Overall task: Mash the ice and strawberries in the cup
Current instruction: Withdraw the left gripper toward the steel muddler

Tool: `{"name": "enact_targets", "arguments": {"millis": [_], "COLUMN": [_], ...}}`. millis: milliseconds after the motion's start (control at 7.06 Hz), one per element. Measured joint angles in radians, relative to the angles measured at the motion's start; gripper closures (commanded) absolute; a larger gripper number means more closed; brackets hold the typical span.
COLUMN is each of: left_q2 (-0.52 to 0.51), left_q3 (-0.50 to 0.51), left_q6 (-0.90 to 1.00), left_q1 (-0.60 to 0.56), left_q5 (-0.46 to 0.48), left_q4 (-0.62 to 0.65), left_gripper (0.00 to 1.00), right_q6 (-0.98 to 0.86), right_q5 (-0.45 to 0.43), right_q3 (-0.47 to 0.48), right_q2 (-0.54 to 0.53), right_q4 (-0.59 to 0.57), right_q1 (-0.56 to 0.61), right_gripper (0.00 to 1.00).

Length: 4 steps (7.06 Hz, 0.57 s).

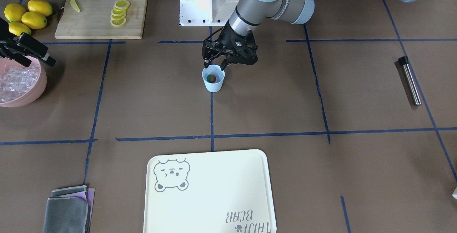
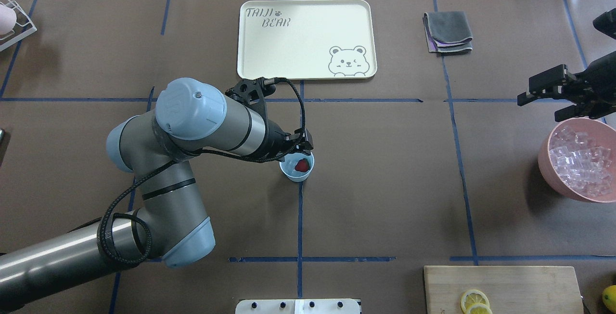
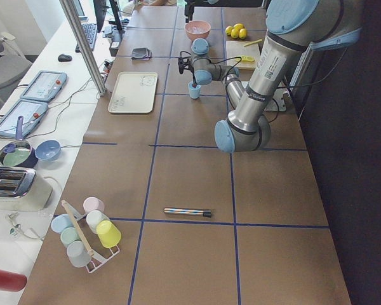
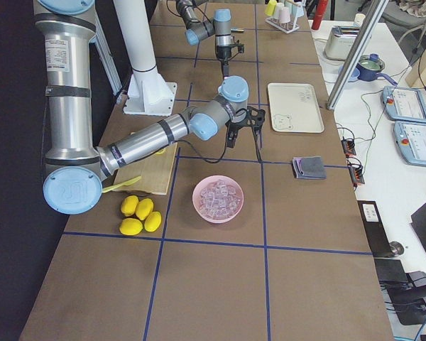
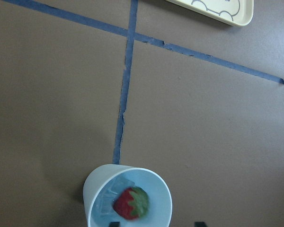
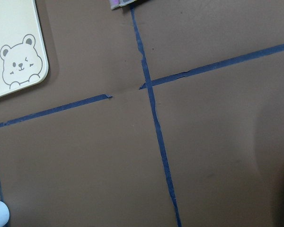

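Note:
The pale-blue cup (image 1: 213, 83) stands at the middle of the table. It holds the strawberry (image 1: 211, 78) and some ice. In the left wrist view the strawberry (image 5: 131, 204) lies on ice cubes (image 5: 106, 201) in the cup (image 5: 97, 182). My left gripper (image 1: 216, 63) is open and empty, just above the cup's rim on the robot's side. My right gripper (image 2: 540, 107) is open and empty, on the cup's side of the pink bowl (image 2: 546, 169), which is full of ice (image 2: 580, 160).
A steel muddler (image 1: 410, 81) lies far out on my left side. The bear tray (image 2: 308, 39) and folded cloths (image 2: 447, 32) lie at the far edge. A cutting board (image 1: 101, 15) bears lemon slices and a knife, with whole lemons (image 1: 26, 16) beside it.

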Motion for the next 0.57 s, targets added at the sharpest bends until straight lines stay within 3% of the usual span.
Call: {"name": "enact_targets", "arguments": {"millis": [283, 567], "left_q2": [0.012, 0.136], "left_q3": [-0.019, -0.121], "left_q6": [0.0, 0.024], "left_q1": [-0.012, -0.063], "left_q5": [0.012, -0.007], "left_q4": [0.004, 0.012], "left_gripper": [0.04, 0.04], "right_q6": [0.0, -0.029], "right_q5": [0.002, 0.005], "right_q3": [0.001, -0.003], "right_q2": [-0.001, -0.017], "right_q4": [0.0, -0.004], "right_q1": [0.003, 0.034], "right_gripper": [0.0, 0.0]}}
